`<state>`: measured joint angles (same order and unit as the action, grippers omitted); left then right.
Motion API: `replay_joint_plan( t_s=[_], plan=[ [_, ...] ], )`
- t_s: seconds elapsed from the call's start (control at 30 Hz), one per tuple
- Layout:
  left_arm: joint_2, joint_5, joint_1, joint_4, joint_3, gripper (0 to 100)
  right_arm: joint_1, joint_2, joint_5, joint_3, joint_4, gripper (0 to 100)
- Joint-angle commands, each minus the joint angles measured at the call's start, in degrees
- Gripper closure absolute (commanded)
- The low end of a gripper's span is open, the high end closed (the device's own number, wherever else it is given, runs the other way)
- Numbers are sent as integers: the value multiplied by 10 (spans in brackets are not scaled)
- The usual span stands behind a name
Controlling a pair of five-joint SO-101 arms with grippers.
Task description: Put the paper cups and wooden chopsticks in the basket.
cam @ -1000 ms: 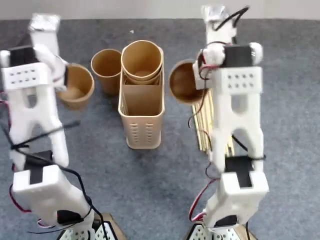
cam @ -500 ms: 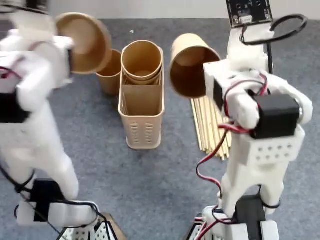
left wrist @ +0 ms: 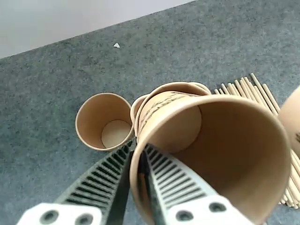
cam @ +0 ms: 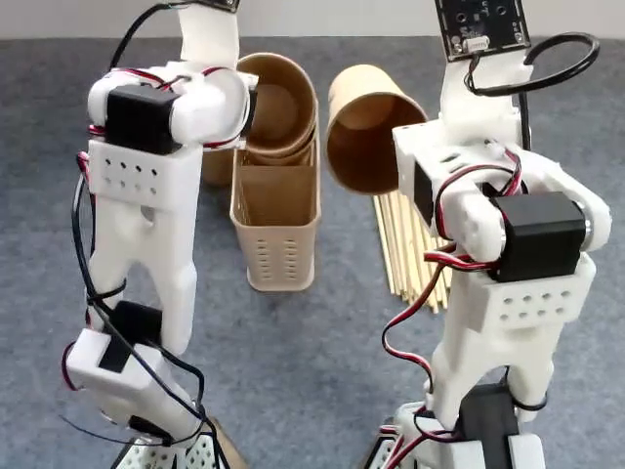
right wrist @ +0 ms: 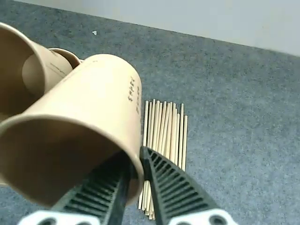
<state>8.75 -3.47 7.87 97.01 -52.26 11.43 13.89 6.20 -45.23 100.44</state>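
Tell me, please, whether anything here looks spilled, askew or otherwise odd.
Nothing is spilled or damaged. Both held cups are tipped well off upright: one cup in the left gripper near the basket, another cup in the right gripper by the chopsticks. A small white scrap lies on the mat.

Soft, even light from overhead fills the grey table (cam: 322,381), bright and without hard glare. Shadows are faint and soft-edged, with only a dim patch on the table at the near foot of the basket (cam: 276,244). The white shell of the right arm (cam: 518,313) shines palely. The right cup (cam: 366,142), pinched by the right gripper (right wrist: 135,157), darkens deep inside, while the left cup (left wrist: 225,154) in the left gripper (left wrist: 138,149) is lit evenly within
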Motion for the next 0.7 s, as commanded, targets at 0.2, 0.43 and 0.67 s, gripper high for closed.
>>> replay_joint_plan(
  t_s=[0.2,0.43,0.67],
  plan=[
    [-6,0,26,-14,-1,780,80,-31,4,-19,-48,994],
    [-7,1,17,-11,-117,776,88,-124,-3,-52,-98,994],
    [0,1,7,7,-173,776,88,-131,-23,-110,-102,994]
  ],
)
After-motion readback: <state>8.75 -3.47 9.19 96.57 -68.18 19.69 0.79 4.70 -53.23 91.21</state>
